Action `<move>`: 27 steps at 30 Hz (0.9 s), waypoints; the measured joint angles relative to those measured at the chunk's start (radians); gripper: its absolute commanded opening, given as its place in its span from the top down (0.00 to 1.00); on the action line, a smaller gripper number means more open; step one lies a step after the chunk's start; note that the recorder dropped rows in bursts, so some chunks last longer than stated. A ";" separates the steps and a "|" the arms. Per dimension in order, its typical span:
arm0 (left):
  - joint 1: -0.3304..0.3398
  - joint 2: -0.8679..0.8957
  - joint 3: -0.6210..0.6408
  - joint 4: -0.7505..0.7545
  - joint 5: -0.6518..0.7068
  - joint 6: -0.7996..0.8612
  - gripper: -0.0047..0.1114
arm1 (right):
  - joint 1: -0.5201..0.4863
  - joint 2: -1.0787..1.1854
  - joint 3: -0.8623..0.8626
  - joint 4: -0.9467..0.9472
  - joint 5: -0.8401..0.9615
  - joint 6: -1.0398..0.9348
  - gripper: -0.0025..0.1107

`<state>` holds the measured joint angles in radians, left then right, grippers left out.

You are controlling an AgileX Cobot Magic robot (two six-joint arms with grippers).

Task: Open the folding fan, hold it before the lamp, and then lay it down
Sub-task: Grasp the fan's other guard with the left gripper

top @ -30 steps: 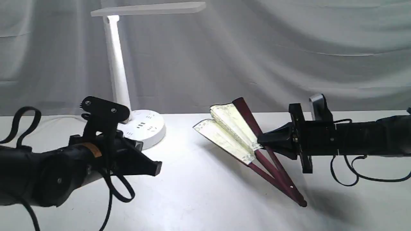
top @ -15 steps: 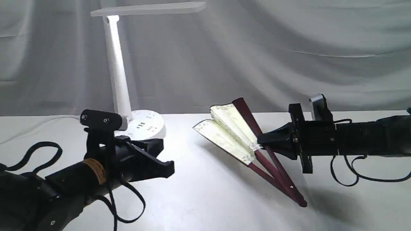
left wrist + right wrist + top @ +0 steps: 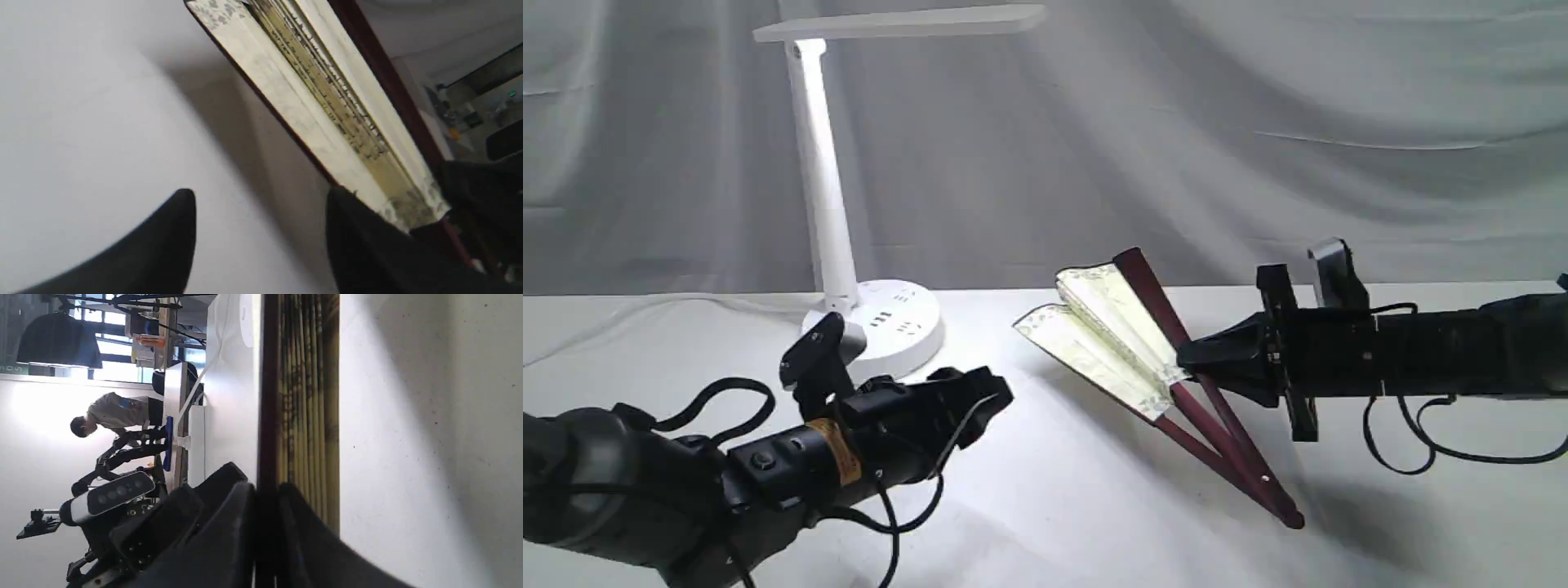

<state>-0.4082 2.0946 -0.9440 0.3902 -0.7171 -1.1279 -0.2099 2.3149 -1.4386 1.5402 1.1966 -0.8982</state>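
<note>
- The cream pleated paper folding fan with dark maroon ribs stands partly open right of centre. Its pivot end rests on the white worktop, and its leaf tilts up towards the far-left white slim-stemmed desk lamp.
- The right tool is clamped narrow on the upper maroon guard rib.
- The left tool hovers wide near the lower leaf edge, touching nothing.
- Best next move: close the left tool on the lower guard rib, not the paper, then spread evenly.
- No container shows.

backdrop: grey draped cloth | table: white, brightly lit
</note>
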 measured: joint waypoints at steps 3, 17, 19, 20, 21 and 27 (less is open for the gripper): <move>0.000 0.032 -0.042 0.044 -0.033 -0.122 0.49 | 0.000 0.000 0.000 0.000 0.000 -0.002 0.98; 0.000 0.241 -0.202 0.078 -0.266 -0.526 0.49 | 0.000 0.000 0.000 0.000 0.000 -0.018 0.98; 0.000 0.263 -0.232 0.073 -0.278 -0.542 0.49 | 0.000 0.000 0.000 0.000 0.000 -0.023 0.98; 0.000 0.272 -0.244 0.071 -0.280 -0.551 0.49 | 0.000 0.000 0.000 0.000 0.000 -0.025 0.98; 0.000 0.280 -0.258 0.070 -0.282 -0.563 0.49 | 0.000 0.000 0.000 0.000 0.000 -0.027 0.98; 0.000 0.338 -0.349 0.051 -0.282 -0.599 0.49 | 0.000 0.000 0.000 0.000 0.000 -0.038 0.98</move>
<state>-0.4082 2.4327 -1.2926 0.4408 -0.9987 -1.7273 -0.2099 2.3149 -1.4386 1.5402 1.1966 -0.9366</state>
